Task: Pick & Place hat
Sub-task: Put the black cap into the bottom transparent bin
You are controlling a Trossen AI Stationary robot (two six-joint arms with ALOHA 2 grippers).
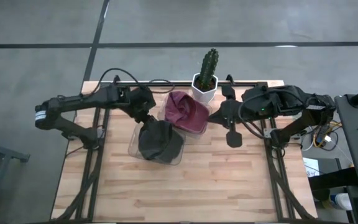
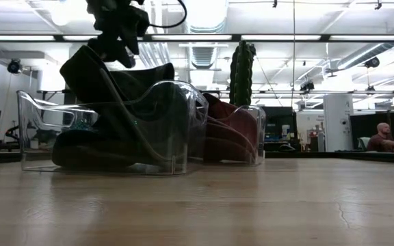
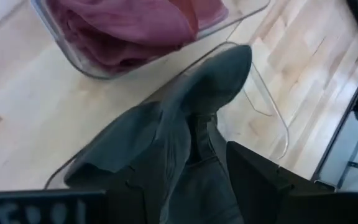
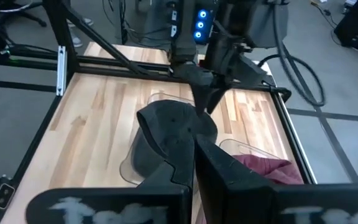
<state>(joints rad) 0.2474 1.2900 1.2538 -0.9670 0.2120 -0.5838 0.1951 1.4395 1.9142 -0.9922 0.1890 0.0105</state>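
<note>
The left gripper (image 1: 146, 115) is part open just over the dark hat (image 1: 160, 140), the hat draped into the clear bin (image 1: 133, 148). Just beside that bin, toward the cactus (image 1: 209, 67), a second bin (image 2: 255, 137) holds a maroon hat (image 1: 188, 112). The right gripper (image 1: 217, 116) waits past the maroon hat, fingers pressed together.
</note>
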